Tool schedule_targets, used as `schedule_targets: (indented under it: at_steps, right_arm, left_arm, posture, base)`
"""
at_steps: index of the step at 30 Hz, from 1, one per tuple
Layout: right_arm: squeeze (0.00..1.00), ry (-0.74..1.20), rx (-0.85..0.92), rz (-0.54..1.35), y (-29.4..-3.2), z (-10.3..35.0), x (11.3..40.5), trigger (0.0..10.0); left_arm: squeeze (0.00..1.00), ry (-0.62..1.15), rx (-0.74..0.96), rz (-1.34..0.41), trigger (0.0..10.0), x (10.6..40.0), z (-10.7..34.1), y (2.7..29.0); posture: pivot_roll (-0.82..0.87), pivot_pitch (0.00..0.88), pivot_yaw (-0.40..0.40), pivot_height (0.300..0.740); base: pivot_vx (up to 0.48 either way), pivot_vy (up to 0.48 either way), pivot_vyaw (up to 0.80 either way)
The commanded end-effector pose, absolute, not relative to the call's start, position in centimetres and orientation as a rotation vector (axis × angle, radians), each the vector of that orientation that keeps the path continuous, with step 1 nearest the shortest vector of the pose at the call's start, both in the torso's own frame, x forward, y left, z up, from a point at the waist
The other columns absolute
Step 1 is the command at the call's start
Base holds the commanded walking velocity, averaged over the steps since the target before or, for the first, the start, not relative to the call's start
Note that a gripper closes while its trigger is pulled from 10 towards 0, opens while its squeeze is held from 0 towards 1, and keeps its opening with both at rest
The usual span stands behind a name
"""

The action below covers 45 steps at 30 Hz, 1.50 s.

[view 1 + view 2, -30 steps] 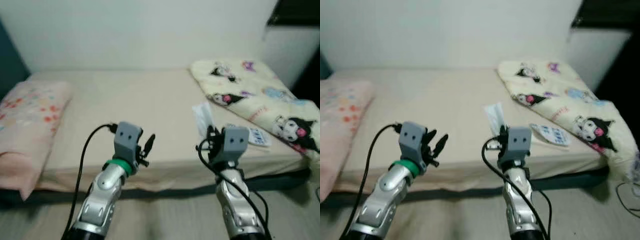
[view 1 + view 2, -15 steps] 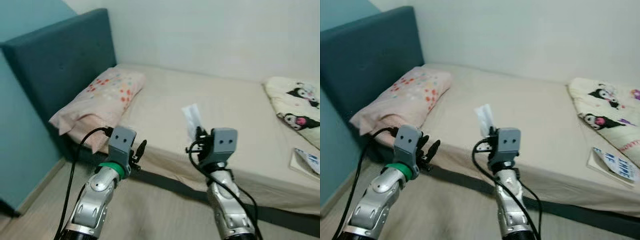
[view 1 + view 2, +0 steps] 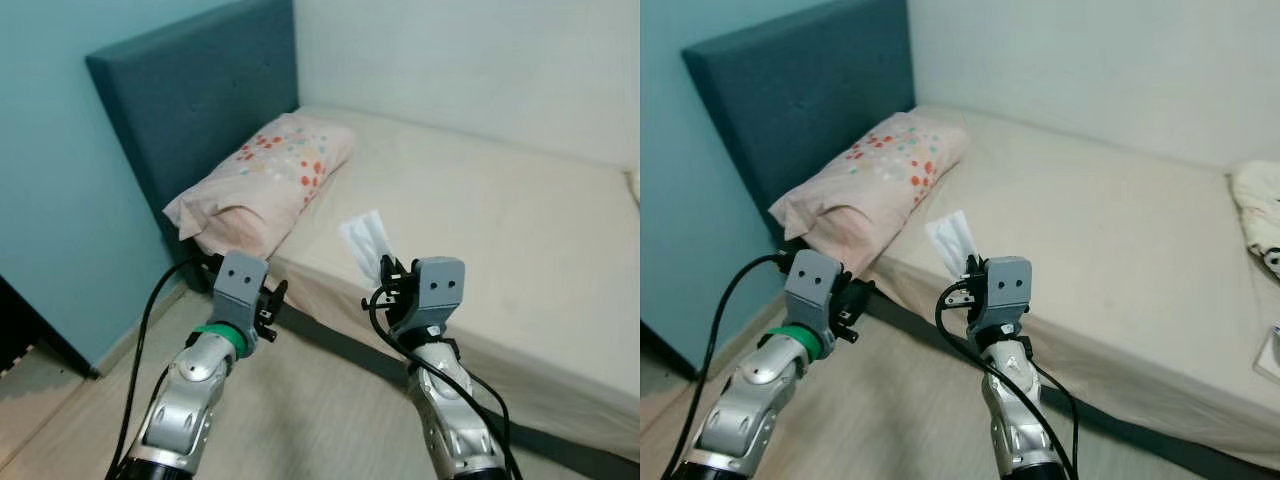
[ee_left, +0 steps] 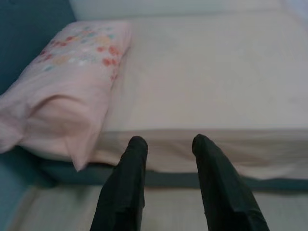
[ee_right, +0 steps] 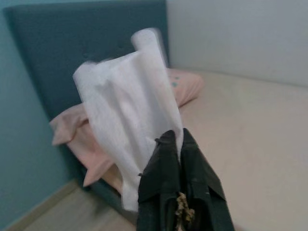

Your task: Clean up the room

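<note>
From the head, the right gripper [image 3: 385, 283] holds a white tissue [image 3: 364, 241] above the bed [image 3: 520, 240] edge, beside the pillow [image 3: 265, 180]. The left gripper [image 4: 168, 159] is spread, empty. The right wrist shows fingers [image 5: 166, 159] pinching its lower edge; light, limp, tearable.

A bed [image 3: 500, 230] with a beige sheet stood against a white wall, its dark teal headboard [image 3: 190, 110] set against a lighter teal wall. A pink pillow [image 3: 265, 180] with small red and orange dots lay at the head end, touching the headboard and reaching the bed's near edge. At the far right edge of the mattress, a corner of a cream blanket [image 3: 1260, 215] rested on the sheet. Beside the bed ran a pale wooden floor [image 3: 300, 410].
</note>
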State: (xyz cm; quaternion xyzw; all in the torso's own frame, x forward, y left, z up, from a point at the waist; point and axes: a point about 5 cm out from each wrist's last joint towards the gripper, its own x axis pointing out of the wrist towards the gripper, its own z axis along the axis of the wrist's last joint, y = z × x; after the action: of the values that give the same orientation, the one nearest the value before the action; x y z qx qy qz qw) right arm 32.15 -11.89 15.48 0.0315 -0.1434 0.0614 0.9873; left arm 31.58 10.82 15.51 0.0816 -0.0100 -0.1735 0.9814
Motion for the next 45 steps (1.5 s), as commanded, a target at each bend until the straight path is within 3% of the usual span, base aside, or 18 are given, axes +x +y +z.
schedule_targets:
  at_steps: [1, 11, 45]
  right_arm:
    - [0.0, -0.273, 0.076, 0.153, -11.0, 15.0, 31.9, 10.0]
    - [0.0, -0.21, 0.079, 0.227, -10.3, 13.3, 31.4, 10.0]
    - [0.0, -0.214, 0.112, 0.358, -8.5, 13.6, 31.5, 10.0]
  left_arm:
    - [0.0, -0.002, 0.188, -0.317, 10.0, 31.4, 15.0, 11.9]
    - [0.0, 0.023, 0.256, -0.259, 10.0, 30.2, 13.3, 13.8]
    - [0.0, -0.008, 0.271, -0.2, 10.0, 30.7, 13.9, 14.4]
  posture:
    - [-0.1, 0.048, 0.064, 0.715]
    - [-0.09, 0.049, 0.061, 0.715]
    - [-0.07, 0.024, 0.056, 0.715]
  base:
    - [0.0, 0.0, 0.74]
    - [0.0, 0.0, 0.73]
    - [0.0, 0.0, 0.7]
